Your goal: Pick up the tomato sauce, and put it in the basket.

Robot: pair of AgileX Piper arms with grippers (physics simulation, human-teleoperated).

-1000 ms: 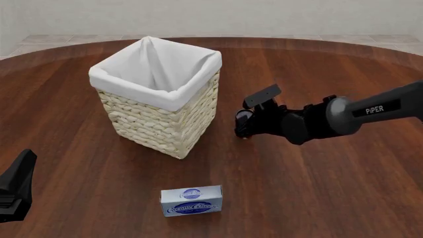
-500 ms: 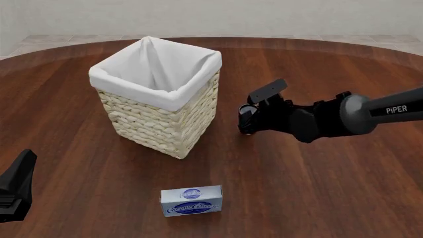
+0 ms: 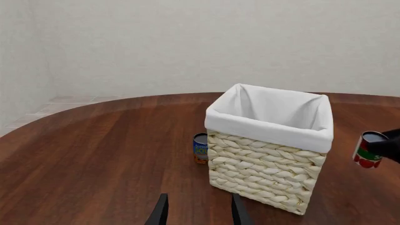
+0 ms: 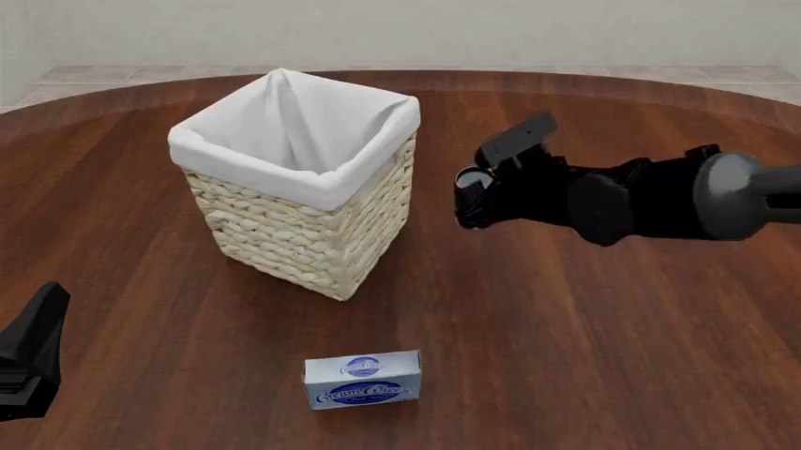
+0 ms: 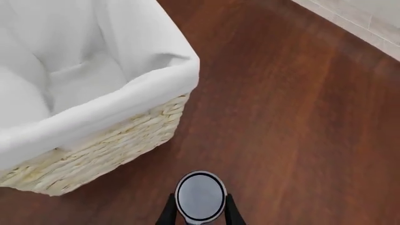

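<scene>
Over wooden table (image 4: 601, 356), right arm (image 4: 651, 199) level, fingers (image 5: 167, 213) clamping tomato sauce (image 5: 200, 196).

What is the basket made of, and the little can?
The basket looks like pale woven straw or wicker: plaited strands show on its sides, with white cloth folded over the rim. The can seems metal, with a smooth silver-grey top and glossy red label.

Front camera overlooks the table; both wrist views share the basket (image 4: 300, 178).
</scene>
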